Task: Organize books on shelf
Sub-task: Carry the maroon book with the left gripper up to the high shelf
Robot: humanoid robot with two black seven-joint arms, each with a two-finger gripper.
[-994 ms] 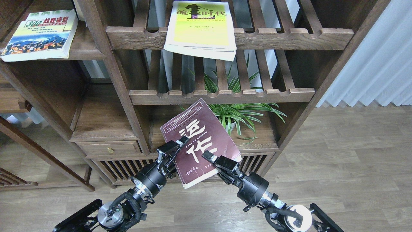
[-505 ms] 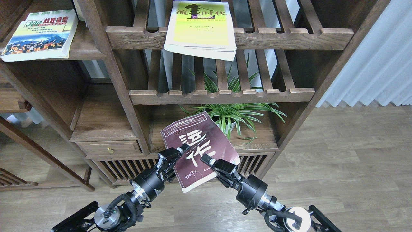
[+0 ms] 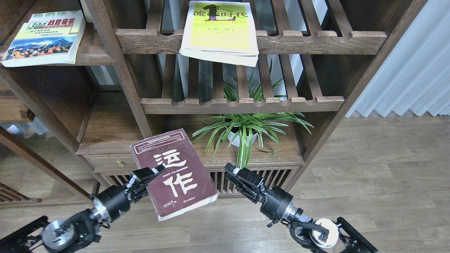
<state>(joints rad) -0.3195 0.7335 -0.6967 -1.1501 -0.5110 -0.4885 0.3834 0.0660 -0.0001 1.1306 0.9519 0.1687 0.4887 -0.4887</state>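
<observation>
The thick maroon book (image 3: 175, 175) with white characters hangs in the air at lower centre-left, cover up, in front of the drawer. My left gripper (image 3: 154, 172) is shut on its left edge, one finger lying on the cover. My right gripper (image 3: 232, 171) is open and empty, a little right of the book and apart from it. The solid dark-brown shelf board (image 3: 112, 135) lies just behind and above the book. The "300" book (image 3: 44, 37) lies flat on the upper-left solid board. The yellow-green book (image 3: 219, 30) lies on the top slatted rack and overhangs its front rail.
A potted spider plant (image 3: 246, 130) stands on the lower middle board, behind my right gripper. A drawer with a brass knob (image 3: 121, 163) sits under the shelf board. An empty slatted rack (image 3: 242, 102) is above the plant. Wood floor and a white curtain (image 3: 411, 63) are to the right.
My right gripper has let go of the maroon book. My left arm has carried the book down and to the left, away from the plant.
</observation>
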